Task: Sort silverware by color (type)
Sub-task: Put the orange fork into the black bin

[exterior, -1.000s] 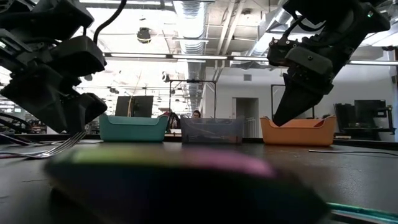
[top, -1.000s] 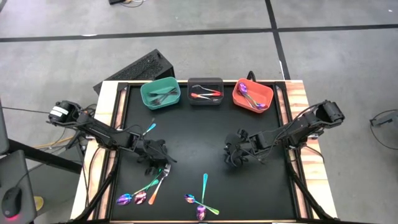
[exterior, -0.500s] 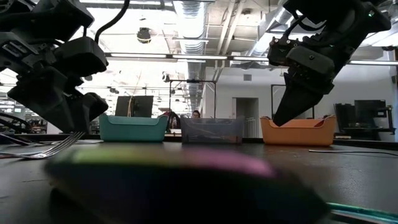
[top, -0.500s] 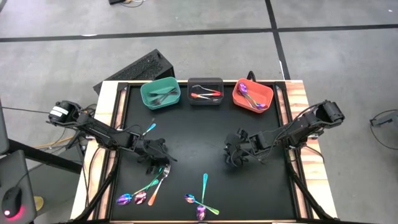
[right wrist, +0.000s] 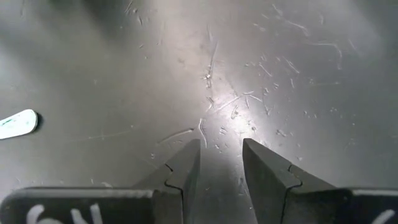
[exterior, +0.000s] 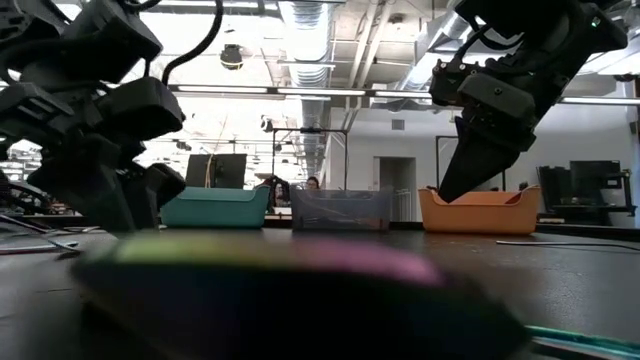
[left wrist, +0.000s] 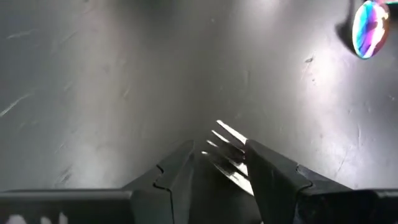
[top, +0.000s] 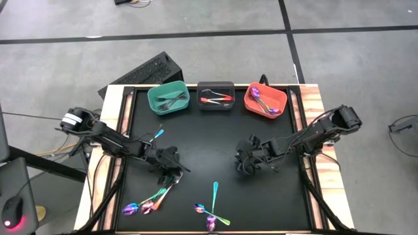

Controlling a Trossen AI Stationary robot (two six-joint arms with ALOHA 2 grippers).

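A silver fork (top: 169,189) lies flat on the black mat, its tines (left wrist: 225,148) between the fingers of my left gripper (top: 171,171), which is low over it and open. Iridescent spoons lie near the front edge (top: 147,203) (top: 209,212) (top: 215,193), and another utensil lies farther back (top: 157,135). My right gripper (top: 245,168) hovers over bare mat (right wrist: 221,149), slightly open and holding nothing. Each of the teal (top: 168,99), dark grey (top: 216,96) and orange (top: 265,101) bins at the far edge holds some cutlery. My left gripper comes from above, pointing down, with one finger (left wrist: 180,168) on each side of the fork's tined head (left wrist: 225,148). Whether the fingers touch it, I cannot tell. The fork lies flat on the mat.
A blurred iridescent spoon bowl (exterior: 270,270) fills the low view's foreground. Another spoon bowl (left wrist: 370,28) lies ahead of the left gripper, and a teal handle end (right wrist: 17,122) lies beside the right one. Bare mat spans the middle of the table between the arms.
My left gripper has moved a little toward the table's near and right edges and come down over the fork's head, which now hides behind it in the low view. The fork has stayed on the mat.
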